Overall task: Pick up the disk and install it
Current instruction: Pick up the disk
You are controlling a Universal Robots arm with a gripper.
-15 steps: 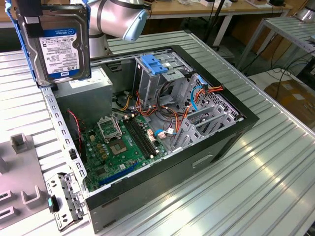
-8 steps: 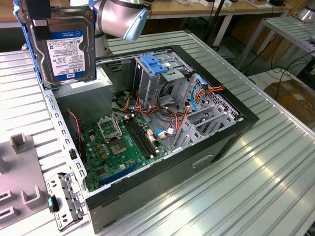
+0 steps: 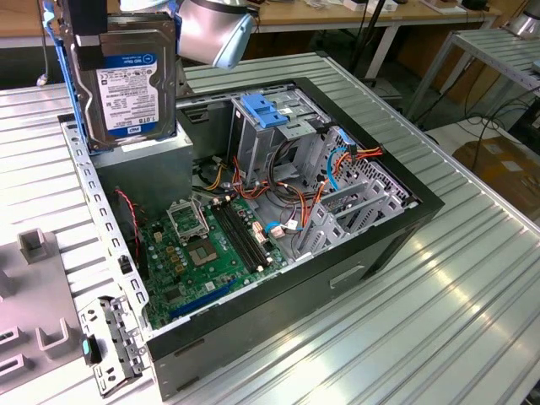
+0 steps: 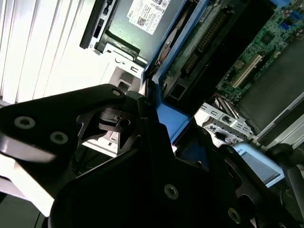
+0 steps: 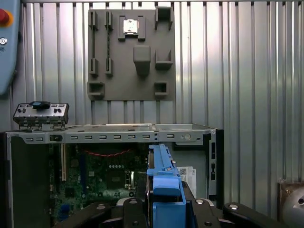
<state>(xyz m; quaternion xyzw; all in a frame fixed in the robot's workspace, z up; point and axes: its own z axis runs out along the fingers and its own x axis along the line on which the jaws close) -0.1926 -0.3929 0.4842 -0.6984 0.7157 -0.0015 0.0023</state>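
The disk (image 3: pixel 126 84), a silver drive with a white label and blue side rails, hangs upright at the exterior view's upper left, over the back corner of the open computer case (image 3: pixel 405 211). My gripper (image 3: pixel 93 38) is shut on it from above. In the first wrist view the disk's blue rail (image 5: pixel 164 183) runs edge-on between the black fingers (image 5: pixel 128 209), above the case's inside. In the second wrist view the disk's blue rail (image 4: pixel 173 121) and circuit-board underside (image 4: pixel 199 42) pass between the fingers (image 4: pixel 142 114).
Inside the case lie a green motherboard (image 3: pixel 211 245), a metal drive cage topped by a slotted blue bracket (image 3: pixel 270 114), red and orange cables (image 3: pixel 354 156) and a grey metal box (image 3: pixel 143 173) under the disk. A grey fixture plate (image 5: pixel 130 52) lies on the slatted table.
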